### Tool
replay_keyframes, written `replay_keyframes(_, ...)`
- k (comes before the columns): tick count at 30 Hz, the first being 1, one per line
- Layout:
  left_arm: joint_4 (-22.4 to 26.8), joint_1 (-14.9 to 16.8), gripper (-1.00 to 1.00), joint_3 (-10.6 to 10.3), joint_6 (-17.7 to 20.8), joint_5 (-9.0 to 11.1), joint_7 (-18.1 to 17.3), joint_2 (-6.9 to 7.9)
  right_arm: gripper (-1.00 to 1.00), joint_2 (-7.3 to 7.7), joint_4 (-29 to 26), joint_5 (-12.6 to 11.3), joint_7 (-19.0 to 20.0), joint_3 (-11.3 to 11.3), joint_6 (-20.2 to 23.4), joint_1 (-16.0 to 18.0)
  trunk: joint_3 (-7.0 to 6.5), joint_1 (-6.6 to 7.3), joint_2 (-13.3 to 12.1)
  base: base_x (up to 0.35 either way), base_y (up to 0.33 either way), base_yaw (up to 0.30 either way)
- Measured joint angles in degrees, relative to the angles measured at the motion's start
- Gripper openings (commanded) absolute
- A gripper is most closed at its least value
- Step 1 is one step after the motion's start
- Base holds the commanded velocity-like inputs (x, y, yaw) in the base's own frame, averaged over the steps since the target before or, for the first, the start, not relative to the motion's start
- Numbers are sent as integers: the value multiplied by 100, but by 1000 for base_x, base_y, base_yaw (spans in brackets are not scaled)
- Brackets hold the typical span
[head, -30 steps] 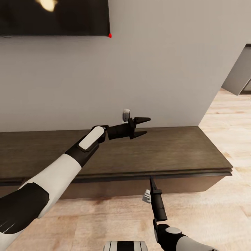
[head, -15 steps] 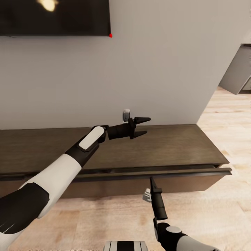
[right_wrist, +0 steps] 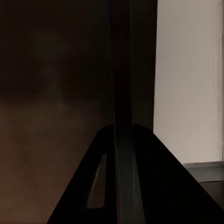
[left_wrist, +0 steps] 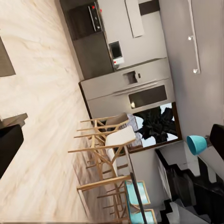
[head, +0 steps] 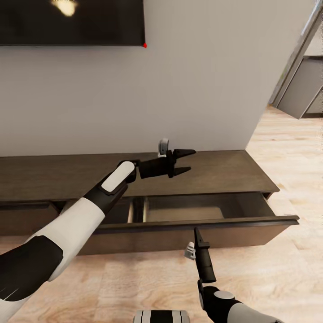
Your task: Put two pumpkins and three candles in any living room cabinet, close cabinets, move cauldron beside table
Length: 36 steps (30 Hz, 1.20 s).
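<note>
A: Change noted. A second ago the cabinet (head: 215,175) front sat flush under the top. Half a second ago a thin gap showed. Now the drawer front (head: 188,229) stands well out and you can see down into the pale interior. The view itself has also shifted a little, so part of that shift is the camera moving.

B: What did the pulling?

A: Your right claw (head: 196,234). In the head view its tip sits right at the upper lip of the drawer front. The two fingers look pressed together into one thin blade. The right wrist view gives only a dark panel edge running between the finger bases, so you seem to be hooked or pinched on that lip; I cannot tell which.

B: And the left?

A: Left claw (head: 181,161) hovers above the cabinet top, spread and empty, pointing toward the far end.

B: Meaning for the task?

A: You now have a place to drop things. My judgement: open wide enough for a pumpkin or candle. Nothing is inside yet as far as shown.

B: Where are they?

A: No pumpkins, candles or cauldron appear here. The left wrist view looks off toward wooden stools (left_wrist: 105,144) and a kitchen.
</note>
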<state>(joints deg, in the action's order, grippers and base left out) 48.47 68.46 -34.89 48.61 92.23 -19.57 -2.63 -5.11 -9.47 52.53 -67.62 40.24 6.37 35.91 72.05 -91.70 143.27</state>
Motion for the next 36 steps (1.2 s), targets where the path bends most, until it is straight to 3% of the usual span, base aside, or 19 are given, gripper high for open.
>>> replay_keyframes(17, 40, 0, 100, 0, 0, -2, 6, 0, -100, 43, 70, 16, -97, 2, 2, 0, 0, 0, 0, -334, 0, 0)
replay_keyframes(18, 40, 0, 100, 0, 0, -2, 6, 0, -100, 43, -3, 10, 34, -49, 1, 25, 0, 0, 0, -196, 0, 0)
replay_keyframes(21, 38, 1, 100, -1, -1, -2, -2, 4, -100, 43, 173, -9, 100, 81, -2, 183, 1, -2, -1, -70, 0, 0)
replay_keyframes(36, 52, 1, 100, -1, -1, -2, -4, 5, -100, 35, 174, -35, 114, 82, -3, 193, 1, -2, -1, -3, 0, 0)
